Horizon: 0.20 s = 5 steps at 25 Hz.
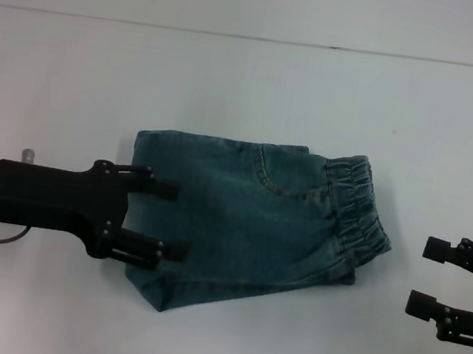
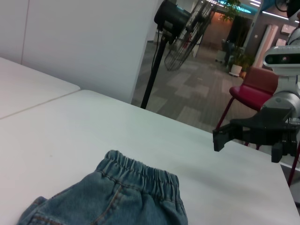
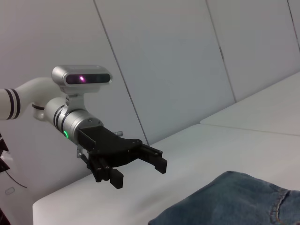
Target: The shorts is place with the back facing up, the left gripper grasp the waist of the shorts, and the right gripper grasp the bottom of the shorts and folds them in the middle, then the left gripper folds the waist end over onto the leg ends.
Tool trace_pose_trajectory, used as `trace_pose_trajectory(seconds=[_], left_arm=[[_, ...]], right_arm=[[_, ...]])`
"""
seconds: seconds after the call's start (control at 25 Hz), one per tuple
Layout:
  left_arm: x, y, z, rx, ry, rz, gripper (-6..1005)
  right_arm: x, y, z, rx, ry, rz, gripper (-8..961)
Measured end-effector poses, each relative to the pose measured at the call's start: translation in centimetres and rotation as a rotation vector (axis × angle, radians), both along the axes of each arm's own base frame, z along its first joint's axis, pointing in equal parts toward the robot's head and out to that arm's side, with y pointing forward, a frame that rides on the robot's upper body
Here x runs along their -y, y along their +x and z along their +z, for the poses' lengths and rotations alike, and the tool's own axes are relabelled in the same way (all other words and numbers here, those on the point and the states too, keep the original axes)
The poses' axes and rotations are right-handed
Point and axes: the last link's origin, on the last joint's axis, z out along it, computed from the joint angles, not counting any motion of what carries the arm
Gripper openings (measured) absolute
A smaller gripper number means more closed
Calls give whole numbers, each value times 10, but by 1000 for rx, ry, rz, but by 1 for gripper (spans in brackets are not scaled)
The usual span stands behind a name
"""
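The left gripper [image 1: 164, 220] reaches in level from the left, its two fingers spread wide and empty above the near edge of the folded shorts [image 1: 252, 223]. The denim lies mid-table [image 1: 249, 91], elastic waistband [image 1: 359, 216] turned toward the right gripper [image 1: 429, 276], which hangs apart at the right edge, jaws open, holding nothing.

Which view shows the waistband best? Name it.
The head view: the whole ruffled waistband shows from above, at the end of the shorts nearest the right gripper. The left wrist view shows it at a slant. The right wrist view shows denim and a stitched seam, not the waistband.
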Motion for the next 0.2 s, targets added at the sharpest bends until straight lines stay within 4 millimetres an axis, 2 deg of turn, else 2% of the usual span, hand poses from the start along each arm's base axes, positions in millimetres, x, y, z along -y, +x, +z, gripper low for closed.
trace_pose_trajectory(seconds=[0.2], left_arm=[[2, -1, 2, 11, -3, 2, 936]], right_arm=[[0, 1, 1, 2, 0, -5, 945]])
